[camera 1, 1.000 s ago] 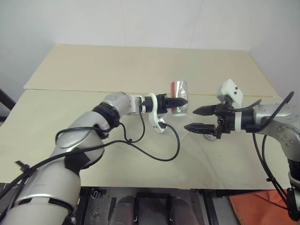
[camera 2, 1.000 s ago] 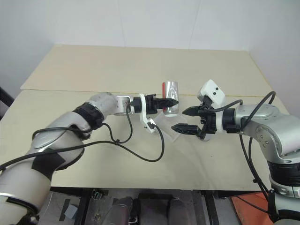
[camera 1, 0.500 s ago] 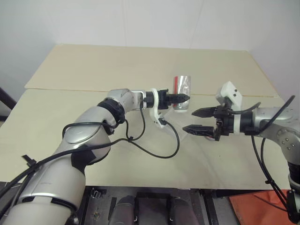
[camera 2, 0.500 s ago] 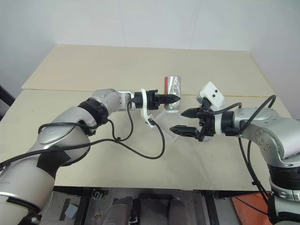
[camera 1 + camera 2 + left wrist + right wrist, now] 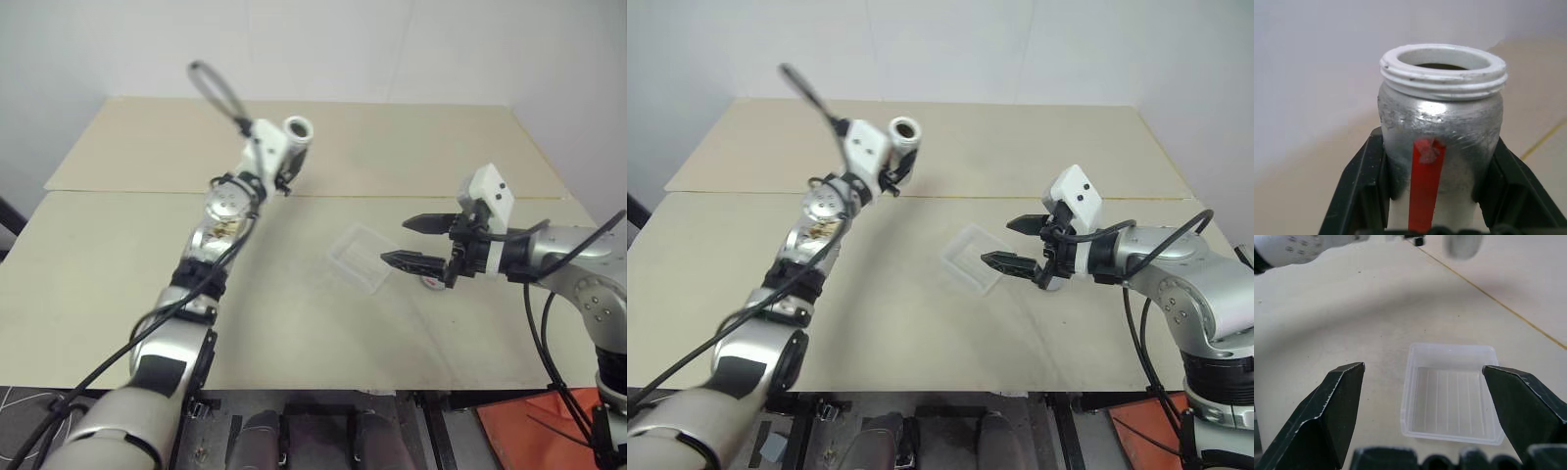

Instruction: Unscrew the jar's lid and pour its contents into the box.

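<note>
beige worktop [image 5: 294,323] against plain white wall. left end effector [image 5: 1437,186] raised high over far side, clamped on jar [image 5: 1442,132], mouth uncapped. clear box [image 5: 359,258] flat mid-worktop, seemingly empty. right end effector [image 5: 404,242] spread wide, holding nothing, just beside box. lid [image 5: 429,282] apparently on worktop behind right fingers, mostly hidden. unscrewing done; pouring done; setting jar down left. contents inside jar not discernible.

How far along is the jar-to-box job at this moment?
Done: the lid is off, since the jar shows a bare threaded mouth. In hand: the left gripper clamps the jar, raised above the table. Left: setting the jar down; the box looks empty between the right gripper's open fingers.
</note>
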Controlling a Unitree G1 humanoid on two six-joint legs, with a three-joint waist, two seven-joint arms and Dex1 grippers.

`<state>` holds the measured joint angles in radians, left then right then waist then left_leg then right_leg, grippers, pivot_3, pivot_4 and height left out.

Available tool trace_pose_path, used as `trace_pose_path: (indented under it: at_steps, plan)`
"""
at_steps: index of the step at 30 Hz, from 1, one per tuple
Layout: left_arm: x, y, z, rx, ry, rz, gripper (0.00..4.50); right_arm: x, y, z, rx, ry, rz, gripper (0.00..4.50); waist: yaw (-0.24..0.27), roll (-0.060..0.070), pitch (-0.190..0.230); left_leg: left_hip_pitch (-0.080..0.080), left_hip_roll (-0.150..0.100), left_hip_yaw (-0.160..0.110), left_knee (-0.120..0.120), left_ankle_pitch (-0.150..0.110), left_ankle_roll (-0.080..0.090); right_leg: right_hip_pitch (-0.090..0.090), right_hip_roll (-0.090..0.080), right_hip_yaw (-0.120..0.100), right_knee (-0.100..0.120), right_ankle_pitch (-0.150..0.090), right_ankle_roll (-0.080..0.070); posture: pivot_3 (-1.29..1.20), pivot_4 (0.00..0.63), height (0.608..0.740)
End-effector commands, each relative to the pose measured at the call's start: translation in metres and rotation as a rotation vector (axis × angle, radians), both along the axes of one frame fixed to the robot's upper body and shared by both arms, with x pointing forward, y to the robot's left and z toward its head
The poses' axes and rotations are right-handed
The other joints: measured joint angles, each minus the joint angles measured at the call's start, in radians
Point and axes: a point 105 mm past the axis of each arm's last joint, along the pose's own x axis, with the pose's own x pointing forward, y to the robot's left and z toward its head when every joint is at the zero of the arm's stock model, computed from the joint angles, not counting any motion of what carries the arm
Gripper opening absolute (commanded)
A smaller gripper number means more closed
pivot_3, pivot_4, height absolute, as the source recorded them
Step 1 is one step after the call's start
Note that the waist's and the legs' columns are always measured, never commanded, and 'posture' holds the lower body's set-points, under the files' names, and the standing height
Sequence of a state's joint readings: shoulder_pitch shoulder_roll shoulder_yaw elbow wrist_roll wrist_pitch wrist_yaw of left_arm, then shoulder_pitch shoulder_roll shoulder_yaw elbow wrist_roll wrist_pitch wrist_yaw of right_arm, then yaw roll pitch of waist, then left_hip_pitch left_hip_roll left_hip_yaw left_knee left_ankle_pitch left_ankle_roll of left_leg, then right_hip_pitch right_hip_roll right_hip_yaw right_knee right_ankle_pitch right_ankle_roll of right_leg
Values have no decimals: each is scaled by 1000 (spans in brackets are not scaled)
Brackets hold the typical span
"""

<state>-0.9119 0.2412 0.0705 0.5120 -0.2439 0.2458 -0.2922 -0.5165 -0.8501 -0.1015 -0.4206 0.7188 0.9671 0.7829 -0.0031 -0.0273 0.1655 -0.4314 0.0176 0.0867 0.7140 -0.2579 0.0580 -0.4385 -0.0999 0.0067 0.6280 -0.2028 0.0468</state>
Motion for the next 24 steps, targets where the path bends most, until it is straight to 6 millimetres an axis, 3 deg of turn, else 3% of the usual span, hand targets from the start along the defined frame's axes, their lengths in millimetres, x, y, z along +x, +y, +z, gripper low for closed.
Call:
trace_pose_path:
  at_steps: [1, 7, 12, 16, 20, 24]
  plan:
    - [-12, 11, 29, -228, 39, 26, 1927, 1, 1, 12, 9, -64, 5, 4470, 2, 0, 0, 0, 0, 0, 0, 0, 0, 0, 0, 0, 0, 0, 0, 0, 150, 740]
    - [-37, -1, 14, -108, 34, -54, 1927, 1, 4, 13, 16, -66, 23, 4470, 7, 0, 0, 6, -2, 0, -2, 0, 0, 5, 0, 1, -1, 0, 0, 0, 150, 740]
    - [-56, -28, -2, 255, -93, -177, 1927, 1, 7, 7, 5, -56, 29, 4470, 11, 0, 0, 10, -2, 0, -2, -3, 5, 9, 1, 1, -2, 0, -1, 0, 150, 740]
    - [-50, -59, 14, 817, -505, -146, 1927, 2, 4, 10, -6, -62, 29, 4470, 21, 0, 0, 12, -3, 0, -2, -3, 5, 11, 1, 1, -4, 0, -1, 0, 150, 740]
    - [-49, -110, 36, 1479, -1187, -131, 1927, 1, -9, 11, -66, -35, 23, 4470, 34, 0, 0, 12, -3, -1, -2, -4, 6, 14, 1, -1, -9, 1, -2, 0, 150, 740]
    - [-53, -138, 29, 1730, -1518, -284, 1927, 1, -27, 9, -136, -18, -10, 4470, 41, 3, -2, 9, -3, 0, -3, -7, 11, 14, 1, -1, -15, 3, 0, 0, 150, 740]
